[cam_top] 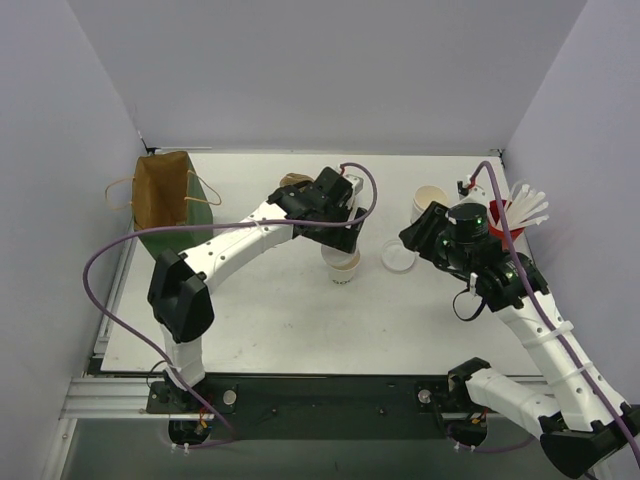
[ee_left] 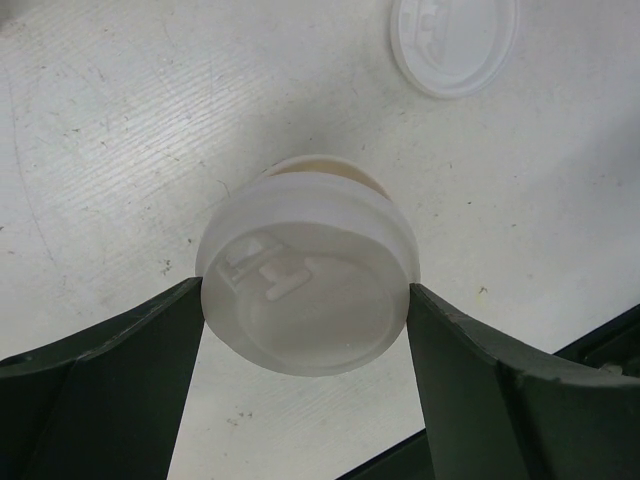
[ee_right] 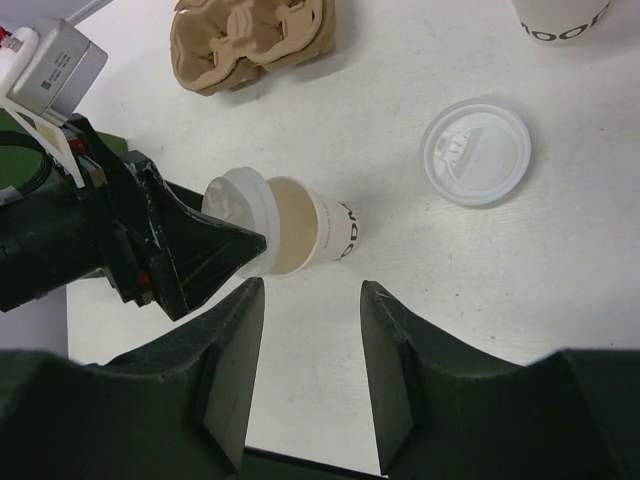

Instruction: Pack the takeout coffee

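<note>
1. Top view: the takeout cup stands upright mid-table, directly under the left jaws. A spare lid lies just beside it, and the right jaws hang near that. My worry is crowding, because both arms converge on one spot and a careless sweep could clip the cup. The bare table in front of the cup gives open room. The paper bag sits well apart at the far-left corner, and the cup carrier lies just behind the left wrist.

2. Left wrist view: the left jaws are clamped on the lid across its rim. The cup's mouth peeks out beyond it, so I judge the lid off-centre. Pressing down like this could tip the cup or make the lid spring out of the grip.

3. Right wrist view: the right jaws stand apart with nothing between them, short of the cup. Nothing braces the cup, so a sideways push would slide it towards the spare lid. A second cup stands at the frame's far edge.
</note>
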Controlling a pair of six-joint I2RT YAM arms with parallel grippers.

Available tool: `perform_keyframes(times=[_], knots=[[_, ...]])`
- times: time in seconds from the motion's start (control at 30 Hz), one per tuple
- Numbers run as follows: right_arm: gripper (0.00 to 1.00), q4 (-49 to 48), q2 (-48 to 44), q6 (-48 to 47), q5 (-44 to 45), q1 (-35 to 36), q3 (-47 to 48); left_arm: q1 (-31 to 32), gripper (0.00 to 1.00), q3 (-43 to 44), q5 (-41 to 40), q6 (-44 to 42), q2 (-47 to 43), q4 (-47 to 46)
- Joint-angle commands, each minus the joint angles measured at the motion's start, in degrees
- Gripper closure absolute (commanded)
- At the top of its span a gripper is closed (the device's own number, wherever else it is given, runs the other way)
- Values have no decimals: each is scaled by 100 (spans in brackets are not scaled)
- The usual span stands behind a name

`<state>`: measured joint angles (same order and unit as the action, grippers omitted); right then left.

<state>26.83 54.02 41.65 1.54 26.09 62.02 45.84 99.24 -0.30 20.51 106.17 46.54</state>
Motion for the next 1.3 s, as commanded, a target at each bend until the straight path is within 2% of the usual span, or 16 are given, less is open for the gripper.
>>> perform_keyframes(times=[0.0,0.7,1.27], knots=[[61,-11,-85,-122,206,-77,-67,109,18,508,-462,-276,158,276],[61,121,-304,-157,285,-244,-120,425,18,1510,-840,-671,967,1172],[61,121,-313,-166,233,-253,-129,487,17,1853,-929,-750,1239,1357]])
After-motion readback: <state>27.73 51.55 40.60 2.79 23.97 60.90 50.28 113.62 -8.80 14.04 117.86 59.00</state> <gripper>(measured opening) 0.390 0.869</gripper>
